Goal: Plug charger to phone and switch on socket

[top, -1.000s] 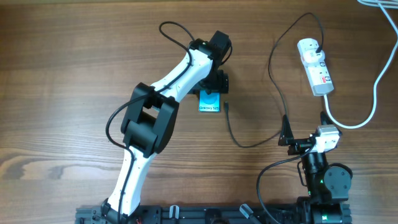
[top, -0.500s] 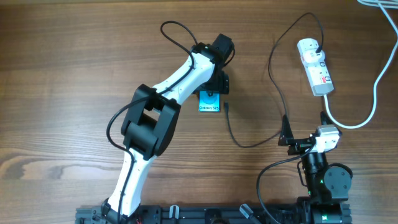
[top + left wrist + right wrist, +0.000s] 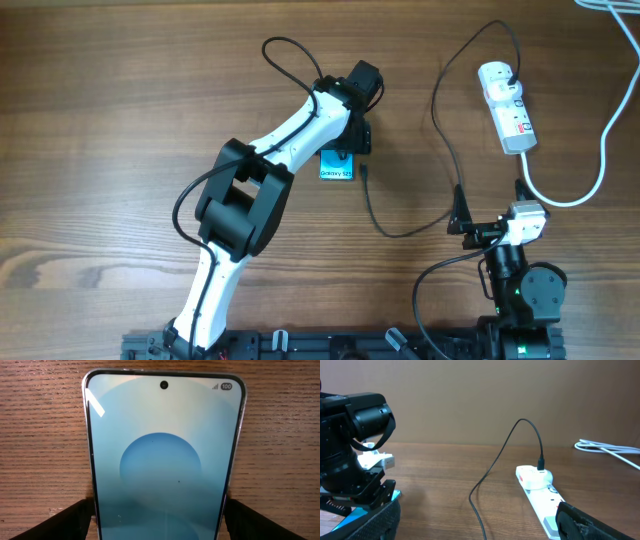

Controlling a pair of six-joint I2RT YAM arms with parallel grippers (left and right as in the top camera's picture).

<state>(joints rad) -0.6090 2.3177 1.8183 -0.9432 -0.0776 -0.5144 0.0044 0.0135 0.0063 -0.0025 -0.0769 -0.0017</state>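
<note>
A robotics lab bench — a white-and-black left arm point(image 3: 270, 170) and a right arm point(image 3: 520, 285) mounted at the near edge of a wood-grain table point(image 3: 100, 100), plain beige wall point(image 3: 470, 395) beyond, a power strip point(image 3: 507, 120) and thin black cable point(image 3: 495, 458) lying loose.

The wooden tabletop point(image 3: 100, 100) is warm brown, streaked with darker grain lines running from its left edge to its right. The flat rectangular smartphone point(image 3: 160, 460) shows a pale blue screen shading to teal, with a darker blue disc at its middle, a black rim, a silvery frame and a black camera dot. From overhead it reads bright cyan with dark lettering. The left hand point(image 3: 346, 145) is black, as are its fingers point(image 3: 65, 522). The left arm point(image 3: 290, 125) has white shells and black joints. The elongated plastic power strip point(image 3: 508, 120) near the right edge is white with small red marks and a grey patch at one end. Its thick cord point(image 3: 600, 150) is white. The thin charger cable point(image 3: 434, 100) and its plug point(image 3: 541, 465) are black.
</note>
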